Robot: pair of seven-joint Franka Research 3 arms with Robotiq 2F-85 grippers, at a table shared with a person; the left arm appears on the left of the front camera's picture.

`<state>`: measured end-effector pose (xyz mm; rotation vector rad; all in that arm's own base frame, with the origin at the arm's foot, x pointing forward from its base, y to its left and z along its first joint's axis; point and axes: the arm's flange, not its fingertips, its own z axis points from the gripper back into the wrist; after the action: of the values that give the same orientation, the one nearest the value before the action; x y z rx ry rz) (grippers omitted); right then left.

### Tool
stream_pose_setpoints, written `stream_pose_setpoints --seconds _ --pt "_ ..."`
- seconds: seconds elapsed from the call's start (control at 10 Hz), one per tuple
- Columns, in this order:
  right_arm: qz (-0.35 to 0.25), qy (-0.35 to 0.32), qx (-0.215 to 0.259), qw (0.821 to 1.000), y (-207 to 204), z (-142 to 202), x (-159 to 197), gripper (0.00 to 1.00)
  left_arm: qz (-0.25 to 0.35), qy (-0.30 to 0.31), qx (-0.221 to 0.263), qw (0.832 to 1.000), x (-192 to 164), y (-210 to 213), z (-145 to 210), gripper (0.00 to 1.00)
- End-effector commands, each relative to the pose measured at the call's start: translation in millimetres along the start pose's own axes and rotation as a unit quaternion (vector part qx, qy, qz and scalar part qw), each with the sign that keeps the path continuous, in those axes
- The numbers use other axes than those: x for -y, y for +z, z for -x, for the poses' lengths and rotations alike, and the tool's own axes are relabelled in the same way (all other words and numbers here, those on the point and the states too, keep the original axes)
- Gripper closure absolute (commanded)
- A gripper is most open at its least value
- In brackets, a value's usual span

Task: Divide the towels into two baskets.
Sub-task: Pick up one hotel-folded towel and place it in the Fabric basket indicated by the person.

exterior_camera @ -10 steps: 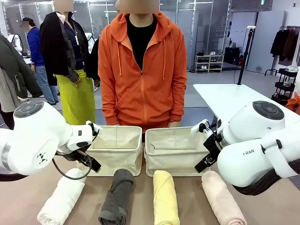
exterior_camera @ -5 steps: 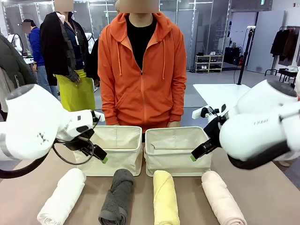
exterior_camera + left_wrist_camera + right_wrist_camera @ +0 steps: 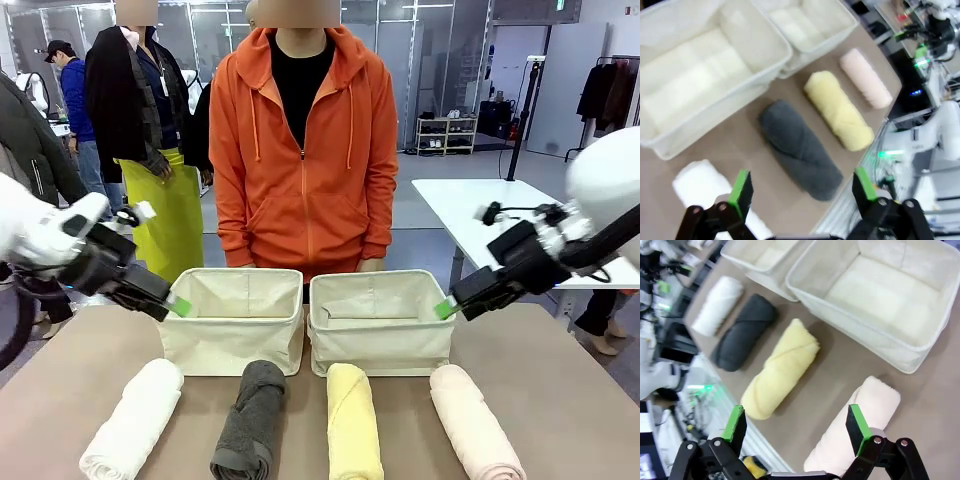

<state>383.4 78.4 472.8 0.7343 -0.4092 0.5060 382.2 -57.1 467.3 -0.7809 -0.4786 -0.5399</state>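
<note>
Four rolled towels lie in a row along the near side of the table: white [image 3: 130, 425], dark grey [image 3: 250, 420], pale yellow [image 3: 353, 420] and pale pink [image 3: 475, 425]. Behind them stand two cream baskets side by side, left [image 3: 235, 345] and right [image 3: 375, 350], both with nothing inside. My left gripper [image 3: 170, 303] hovers open beside the left basket's outer corner, above the white towel [image 3: 700, 185] and grey towel [image 3: 800, 150]. At the right basket's outer corner my right gripper [image 3: 450, 305] hangs open, over the pink towel [image 3: 855, 430] and yellow towel [image 3: 782, 367].
A person in an orange hoodie [image 3: 305, 150] stands close behind the baskets at the far edge. A white table [image 3: 500, 215] stands at the back right, and other people are at the back left. Bare tabletop lies on both outer sides of the towel row.
Both arms have drawn back outward. The left gripper went left and the right gripper went right, each from in front of its basket to that basket's outer corner. Towels and baskets are unmoved.
</note>
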Motion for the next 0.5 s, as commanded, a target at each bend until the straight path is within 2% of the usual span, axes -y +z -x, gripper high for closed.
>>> stream_pose_setpoints --seconds 0.0,0.1,0.4 --pt "-0.100 -0.075 0.041 0.991 31.3 15.7 41.2 0.00 0.061 0.048 0.038 0.996 -31.9 28.2 21.2 0.00" --pt "-0.145 -0.118 0.079 0.979 53.8 33.0 62.7 0.00 0.078 0.077 0.081 0.991 -47.5 46.7 38.9 0.00" --pt "-0.147 -0.204 0.173 0.952 117.5 91.7 114.3 0.00 0.080 0.151 0.176 0.969 -84.9 101.8 94.0 0.00"
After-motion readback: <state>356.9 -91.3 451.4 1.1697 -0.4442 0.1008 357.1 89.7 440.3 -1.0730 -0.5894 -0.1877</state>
